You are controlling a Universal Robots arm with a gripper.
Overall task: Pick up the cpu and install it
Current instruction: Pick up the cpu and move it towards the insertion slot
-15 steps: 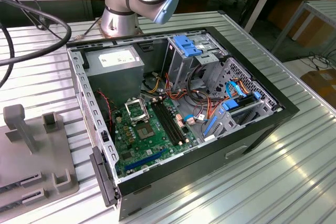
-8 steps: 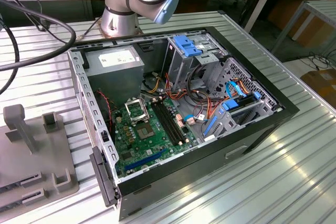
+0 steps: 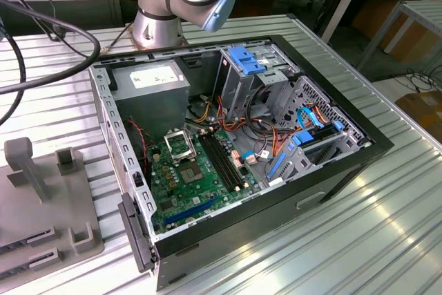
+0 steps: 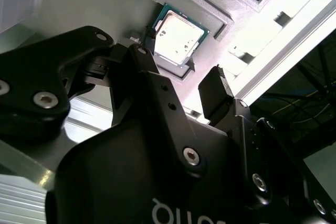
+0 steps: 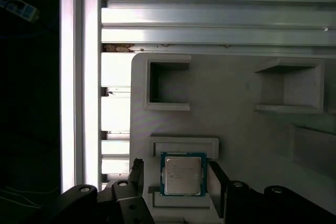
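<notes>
Pick-up is in hand: the open, empty pincer (image 5: 176, 174) straddles the cpu (image 5: 182, 176) in its holder (image 5: 236, 129). Gripping likely needs fingers (image 5: 218, 184) level with its edges.

An open computer case (image 3: 228, 243) lies on its side on the ribbed metal worktop (image 3: 359, 240) I am watching remotely. Its green motherboard (image 3: 176, 188) and grey power supply (image 3: 155, 77) are exposed. A grey moulded fixture (image 3: 41, 198) sits just beside it, at the exterior view's left.

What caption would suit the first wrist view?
Open tool poised over the cpu lying in a recess of the grey tray.
</notes>
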